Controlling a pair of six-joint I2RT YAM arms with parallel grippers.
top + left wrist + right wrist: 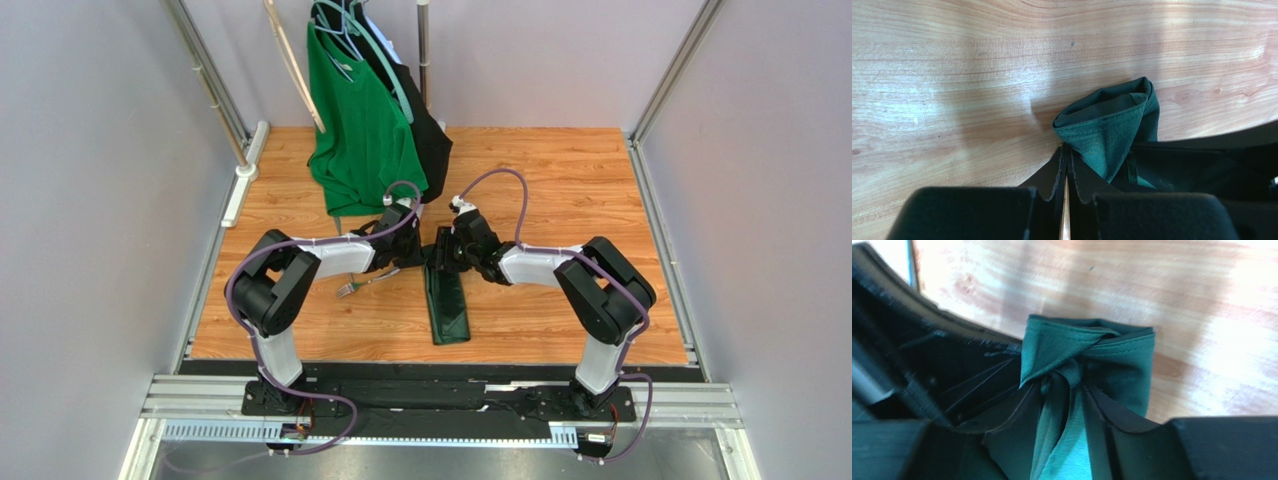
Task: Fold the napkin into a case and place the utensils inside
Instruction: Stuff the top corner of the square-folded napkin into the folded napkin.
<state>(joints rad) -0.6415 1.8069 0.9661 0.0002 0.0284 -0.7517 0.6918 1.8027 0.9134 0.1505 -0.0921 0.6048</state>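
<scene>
Work surface is a wood-grain table (560, 180), enclosed by plain grey walls (100, 150) with aluminium rails (215, 100) at the rear corners. At the back left a bright green T-shirt (365, 130) hangs from a hanger, with a black garment (432, 140) just beside it on the right. Under the left forearm a silver utensil (350, 288) lies on the wood, left of the cloth and apart from it. The left gripper (1065, 150) has its fingers pressed together, only a hairline sliver of light between them; no cloth shows in that gap. The napkin (447, 300), folded into a narrow dark green strip, lies at table centre, running from the grippers toward the near edge. Its far end is bunched and raised just right of the left fingers. The right gripper (1062, 385) stands with its jaws spread, that twisted end lying between them; whether the pads touch it cannot be told.
</scene>
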